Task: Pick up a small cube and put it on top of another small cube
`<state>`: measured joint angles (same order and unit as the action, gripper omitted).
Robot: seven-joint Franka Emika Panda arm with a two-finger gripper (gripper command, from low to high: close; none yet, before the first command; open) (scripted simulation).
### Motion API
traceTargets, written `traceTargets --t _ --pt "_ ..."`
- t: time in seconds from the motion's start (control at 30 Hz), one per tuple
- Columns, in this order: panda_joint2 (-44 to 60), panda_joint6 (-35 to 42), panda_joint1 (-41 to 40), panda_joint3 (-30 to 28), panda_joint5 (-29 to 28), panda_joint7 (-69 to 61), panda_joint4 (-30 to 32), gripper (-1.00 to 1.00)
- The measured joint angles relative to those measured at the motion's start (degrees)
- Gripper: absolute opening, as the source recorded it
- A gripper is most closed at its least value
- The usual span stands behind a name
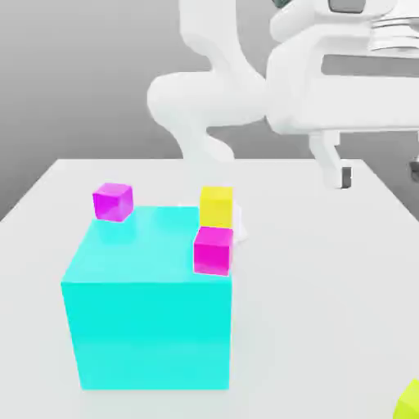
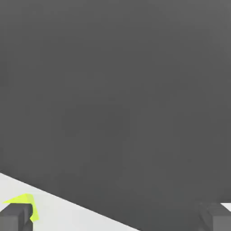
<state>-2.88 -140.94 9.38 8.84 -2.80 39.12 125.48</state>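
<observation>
The small cube, glossy lime (image 1: 409,403), lies at the near corner of the white table on the exterior view's right, cut off by the picture's edge. In the hand view a sliver of this lime cube (image 2: 26,201) peeks out beside one dark finger (image 2: 16,217). My gripper (image 1: 380,173) hangs high above the table's far part on the exterior view's right, open, with nothing between its fingers; in the hand view the gripper (image 2: 115,219) has its fingers far apart. A small yellow cube (image 1: 216,206) and two small magenta cubes (image 1: 112,201) (image 1: 214,250) stand on a big cyan cube (image 1: 149,299).
The big cyan cube takes up the table's middle and near left. The white arm's base (image 1: 204,123) rises behind it. The table (image 1: 327,311) is bare white on the exterior view's right, between the cyan cube and the lime cube. A table edge (image 2: 81,205) shows against dark floor.
</observation>
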Motion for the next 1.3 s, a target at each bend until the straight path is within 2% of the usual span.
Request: traceTargets --t 0.43,0.57,0.6,0.83,1.0,1.3 --pt "27.4 -5.49 7.9 2.85 -6.35 -1.07 -4.06 0.0" --pt "35.71 -10.74 9.86 1.21 -8.7 0.18 -5.83 0.0" --pt "37.16 -11.82 10.19 0.82 -9.1 0.46 -6.17 -1.0" --pt "37.23 -11.81 10.11 0.92 -9.14 0.46 -6.18 -1.0" --pt "28.15 -5.44 7.91 2.17 -5.96 -0.39 -3.62 -1.0" --pt "9.17 3.98 -0.01 -5.38 -0.29 9.95 5.36 -1.0"
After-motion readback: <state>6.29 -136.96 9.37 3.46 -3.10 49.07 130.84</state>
